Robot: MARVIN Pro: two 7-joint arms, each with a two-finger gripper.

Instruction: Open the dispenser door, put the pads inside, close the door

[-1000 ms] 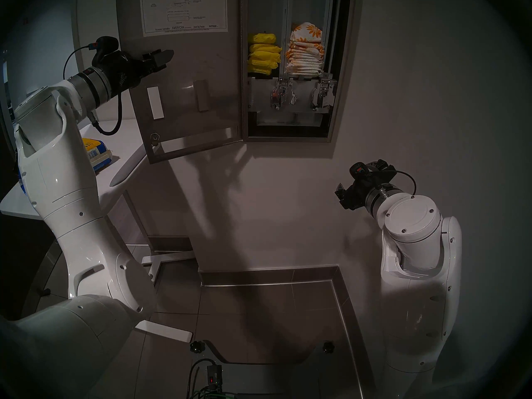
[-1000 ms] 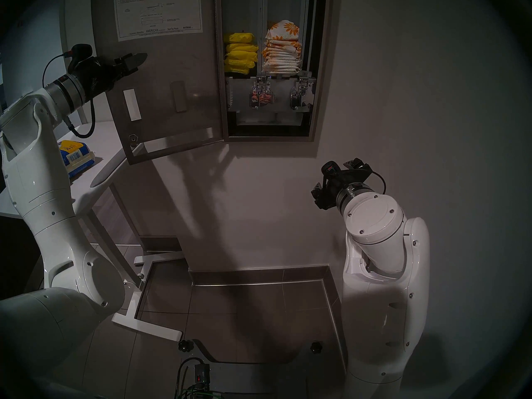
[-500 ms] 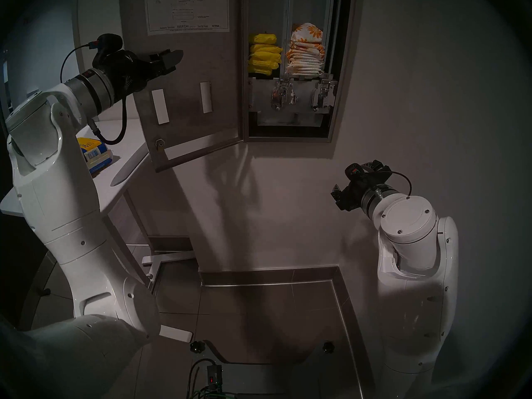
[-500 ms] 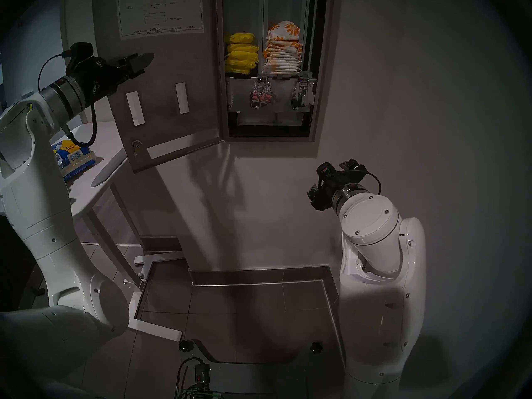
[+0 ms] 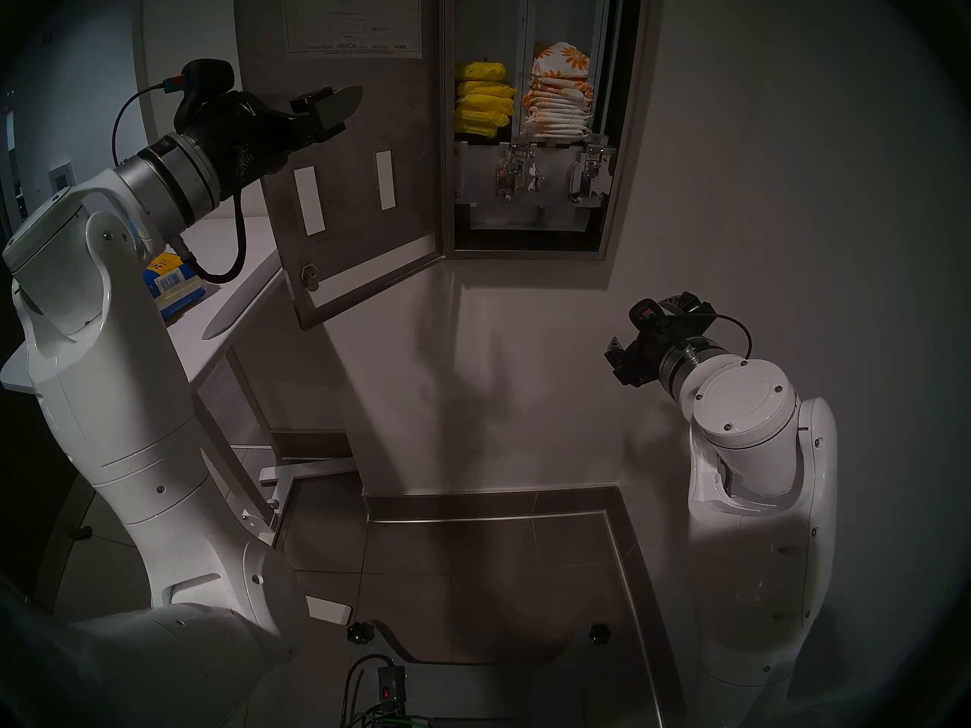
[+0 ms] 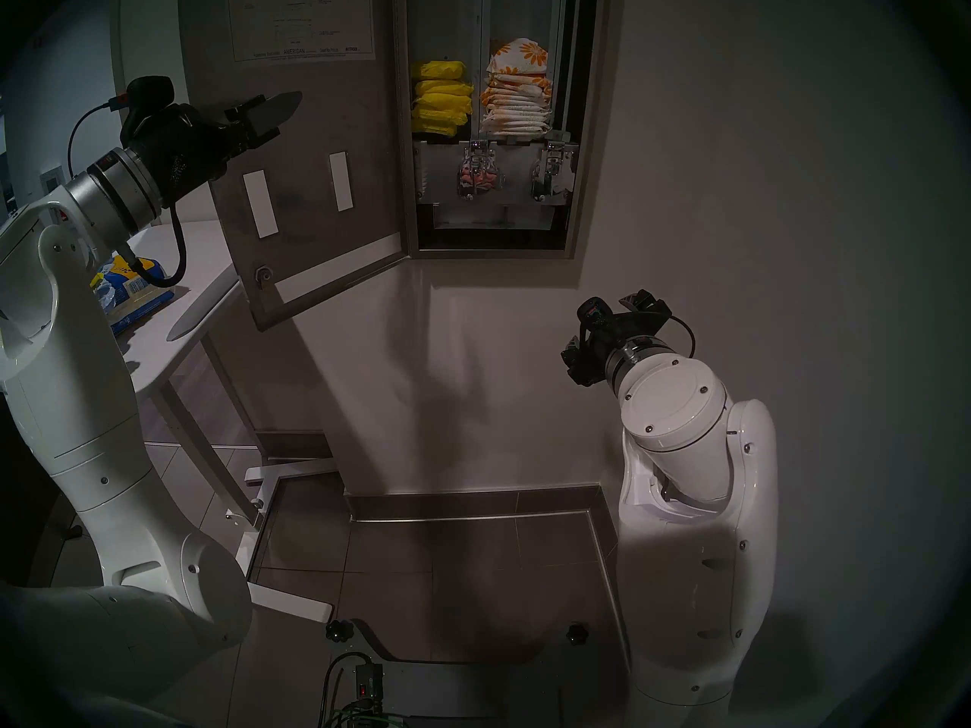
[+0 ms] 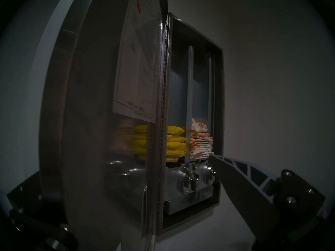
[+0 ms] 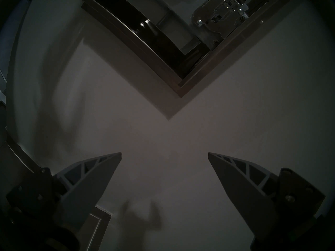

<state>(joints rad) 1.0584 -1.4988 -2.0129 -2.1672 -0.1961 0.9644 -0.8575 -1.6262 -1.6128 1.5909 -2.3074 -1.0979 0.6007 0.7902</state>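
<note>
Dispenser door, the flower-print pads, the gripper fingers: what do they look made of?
Dispenser door: brushed steel by its look, matte grey with faint reflections of the stacks inside. Pads: soft packets in thin printed wrappers, plastic or paper, cannot tell; edges crinkle. Right gripper fingers: grey moulded plastic, probably, with open triangular ribbing.

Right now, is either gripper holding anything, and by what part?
Nothing is held. The left gripper is open around the free edge of the door, not clamped. The right gripper is open and empty.

White table (image 5: 231,270): blue-yellow bag (image 5: 173,285) lying on top.
</note>
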